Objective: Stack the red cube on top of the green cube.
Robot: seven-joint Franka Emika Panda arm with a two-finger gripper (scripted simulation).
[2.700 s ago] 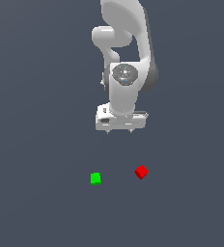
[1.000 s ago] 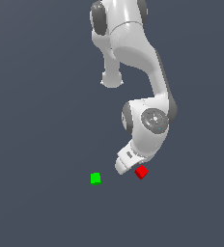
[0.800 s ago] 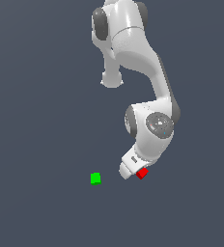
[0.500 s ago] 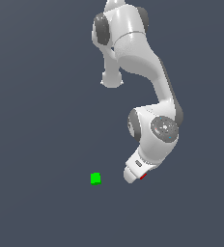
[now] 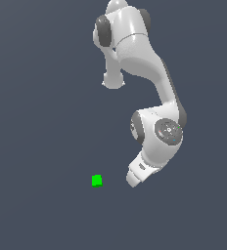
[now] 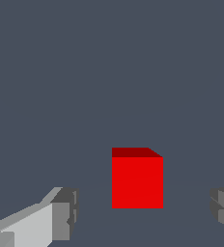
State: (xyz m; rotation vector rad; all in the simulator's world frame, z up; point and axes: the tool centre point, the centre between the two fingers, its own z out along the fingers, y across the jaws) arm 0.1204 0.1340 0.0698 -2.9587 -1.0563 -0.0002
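Evidently I had the white robot's gripper (image 6: 143, 214) low over the dark grey floor (image 5: 42, 97), its two grey-tipped fingers (image 6: 65, 214) spread apart with the small, plain, bright red cube (image 6: 137, 181) sitting below them, touching neither. From the exterior view that cube was hidden behind the arm's wrist, while the small bright green cube (image 5: 97, 181) lay apart, toward the exterior view's left. I judged the red block rigid, light and smooth-faced, so it would likely take a firm squeeze without deforming. I reckoned the best hold was on its two opposite flat side faces, centred, so it would not twist.
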